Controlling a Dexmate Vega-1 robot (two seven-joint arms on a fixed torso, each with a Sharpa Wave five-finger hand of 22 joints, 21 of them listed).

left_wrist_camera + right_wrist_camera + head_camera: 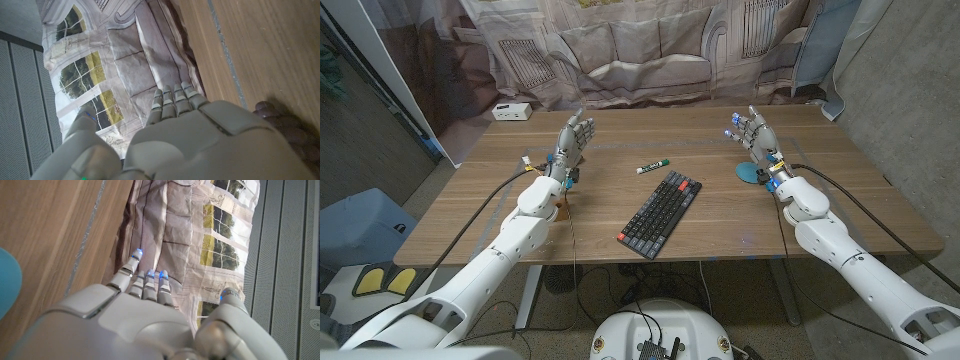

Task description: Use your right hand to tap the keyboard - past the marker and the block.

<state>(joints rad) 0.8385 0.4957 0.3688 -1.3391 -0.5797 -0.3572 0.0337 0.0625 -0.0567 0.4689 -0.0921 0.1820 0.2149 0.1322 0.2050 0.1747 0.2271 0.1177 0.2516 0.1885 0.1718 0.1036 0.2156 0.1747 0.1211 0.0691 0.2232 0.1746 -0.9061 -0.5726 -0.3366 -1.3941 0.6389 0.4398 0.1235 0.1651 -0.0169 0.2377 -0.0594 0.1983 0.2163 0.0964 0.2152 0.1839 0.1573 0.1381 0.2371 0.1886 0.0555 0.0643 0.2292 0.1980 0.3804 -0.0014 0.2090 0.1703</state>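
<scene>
- Right hand (752,133): raised over the table's right side, fingers spread and reaching away from the robot, holding nothing; the right wrist view shows its palm (125,325) with blue-lit fingertips (137,255) pointing toward the printed backdrop.
- Left hand (572,140): raised over the table's left side, fingers apart, holding nothing; the left wrist view shows its palm (200,140).
- Keyboard (660,212): dark, with 1 red key at each end, lying diagonally at the table's centre, between the 2 arms and apart from both hands.
- Marker (653,166): white with green cap, just beyond the keyboard's far end, not touching it.
- Blue disc (748,174): flat on the table beside the right wrist.
- White box (510,111): at the far left corner.
- Wooden table (620,135): bears all items.
- Backdrop (650,50): printed sofa-and-windows cloth behind the table.
</scene>
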